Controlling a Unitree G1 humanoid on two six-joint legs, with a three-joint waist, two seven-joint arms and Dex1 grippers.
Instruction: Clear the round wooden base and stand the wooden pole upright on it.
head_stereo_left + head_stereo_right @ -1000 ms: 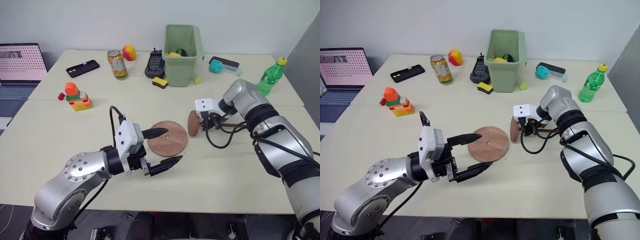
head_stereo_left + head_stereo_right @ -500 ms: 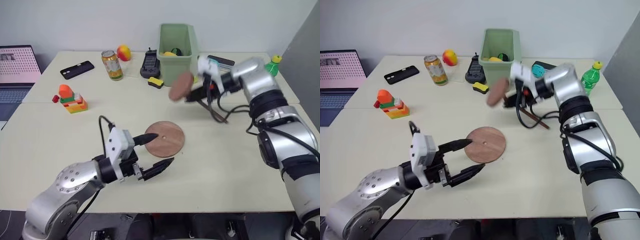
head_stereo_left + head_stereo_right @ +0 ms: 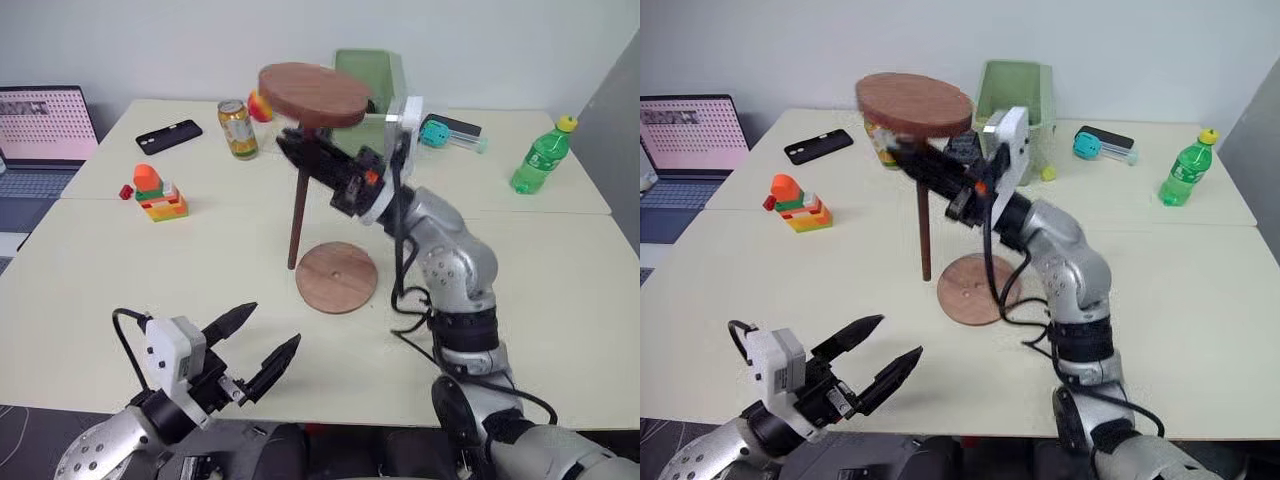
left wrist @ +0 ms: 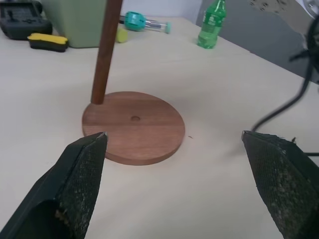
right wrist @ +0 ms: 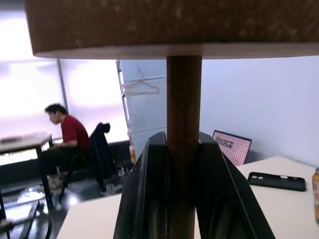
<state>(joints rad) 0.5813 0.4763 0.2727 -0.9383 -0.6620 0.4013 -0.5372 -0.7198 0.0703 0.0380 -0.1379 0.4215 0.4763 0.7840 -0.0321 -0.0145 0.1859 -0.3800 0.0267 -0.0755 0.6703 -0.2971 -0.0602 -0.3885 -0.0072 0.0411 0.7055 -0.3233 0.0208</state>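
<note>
The round wooden base (image 3: pixel 336 277) lies flat mid-table, bare, its centre hole (image 4: pixel 135 118) showing. My right gripper (image 3: pixel 297 147) is shut on the wooden pole (image 3: pixel 298 215) just under its fixed disc (image 3: pixel 314 94), as the right wrist view shows around the rod (image 5: pixel 183 149). The pole hangs nearly upright, disc on top. Its lower end (image 4: pixel 97 98) sits at the base's rim, away from the hole; I cannot tell whether it touches. My left gripper (image 3: pixel 272 326) is open and empty, low near the table's front edge, pointing at the base.
Along the far side stand a green bin (image 3: pixel 372 95), a soda can (image 3: pixel 237 128), a black phone (image 3: pixel 166 136), a teal gadget (image 3: pixel 440 131) and a green bottle (image 3: pixel 538 155). A toy block stack (image 3: pixel 160 196) and a laptop (image 3: pixel 45 125) are at the left.
My right gripper swung the pole up and to the left, turning it from sideways to upright with the disc on top, beside the base. My left gripper drew back toward the front edge, still open.
</note>
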